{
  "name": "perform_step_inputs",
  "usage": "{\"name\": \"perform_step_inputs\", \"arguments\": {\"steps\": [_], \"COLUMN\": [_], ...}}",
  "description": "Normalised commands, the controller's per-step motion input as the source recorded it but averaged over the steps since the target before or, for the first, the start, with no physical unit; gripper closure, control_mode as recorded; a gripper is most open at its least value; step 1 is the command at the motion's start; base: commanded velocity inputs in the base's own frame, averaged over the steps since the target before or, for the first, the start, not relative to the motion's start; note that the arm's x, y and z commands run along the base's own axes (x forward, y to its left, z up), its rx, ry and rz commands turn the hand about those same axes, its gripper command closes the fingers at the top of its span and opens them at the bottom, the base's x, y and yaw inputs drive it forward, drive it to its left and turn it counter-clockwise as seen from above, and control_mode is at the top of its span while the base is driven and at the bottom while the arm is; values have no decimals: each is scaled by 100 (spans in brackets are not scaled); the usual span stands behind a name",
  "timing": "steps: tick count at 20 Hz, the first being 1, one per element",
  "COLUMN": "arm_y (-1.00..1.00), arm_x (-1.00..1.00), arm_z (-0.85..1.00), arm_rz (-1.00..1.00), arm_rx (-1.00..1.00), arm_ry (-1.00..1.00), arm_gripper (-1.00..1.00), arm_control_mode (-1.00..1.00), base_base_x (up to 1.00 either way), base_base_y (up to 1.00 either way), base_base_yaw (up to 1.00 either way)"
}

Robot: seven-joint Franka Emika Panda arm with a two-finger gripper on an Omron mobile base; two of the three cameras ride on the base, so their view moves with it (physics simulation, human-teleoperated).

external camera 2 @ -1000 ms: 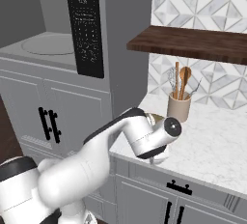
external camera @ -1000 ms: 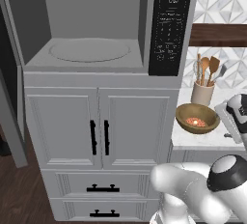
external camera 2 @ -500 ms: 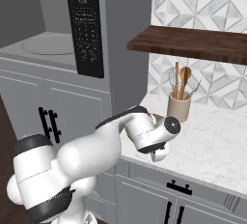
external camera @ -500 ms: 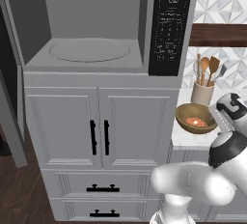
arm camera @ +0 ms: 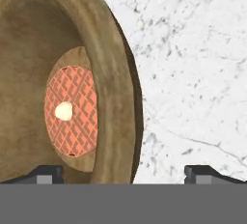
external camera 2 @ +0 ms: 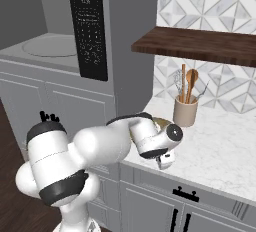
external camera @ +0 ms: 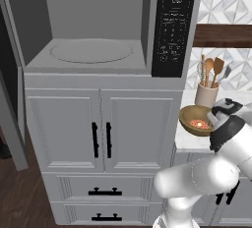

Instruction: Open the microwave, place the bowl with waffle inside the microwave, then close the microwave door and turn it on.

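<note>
Brown wooden bowl with waffle (arm camera: 58,97) is sitting on the white marble counter (arm camera: 193,73), just right of the microwave (external camera: 98,30) and a bit lower than it, close to the counter's front edge. In the left base view you can see the bowl (external camera: 195,120) right in front of the beige utensil cup (external camera: 206,94), which stands behind it against the patterned tile wall. The waffle (arm camera: 71,117) is a round reddish-orange grid thing lying flat in the bottom of the bowl, with a little pale blob on top.

The gripper (arm camera: 123,172) is spread wide, not holding anything. In the hand view its two dark tips sit either side of the bowl's near rim: one tip (arm camera: 46,172) is over the inside of the bowl, the other is out over bare marble. Can't tell if either tip actually touches the wood.

The microwave cavity is open to view, grey inside, with the round turntable (external camera: 92,51) bare. The black button panel (external camera: 172,25) is on the microwave's right side, next to the cavity. Below the microwave are grey cabinet doors (external camera: 101,128) with black handles. A dark wooden shelf (external camera 2: 200,46) hangs on the wall to the right of the microwave, above the utensil cup (external camera 2: 185,110).
</note>
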Motion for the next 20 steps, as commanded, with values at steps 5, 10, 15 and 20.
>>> {"name": "perform_step_inputs", "arguments": {"steps": [5,10,15,20], "arm_y": [0,0,0,14], "arm_x": [1,0,2,0], "arm_z": [-30,-24,-20,-5], "arm_rz": [0,0,0,-3], "arm_rx": [-8,-10,-11,-9], "arm_ry": [0,0,0,0], "arm_gripper": [-100,-100,100,100], "arm_control_mode": [-100,-100,-100,-100], "base_base_x": [0,0,0,0], "base_base_y": [0,0,0,0], "base_base_yaw": [0,0,0,0]}}
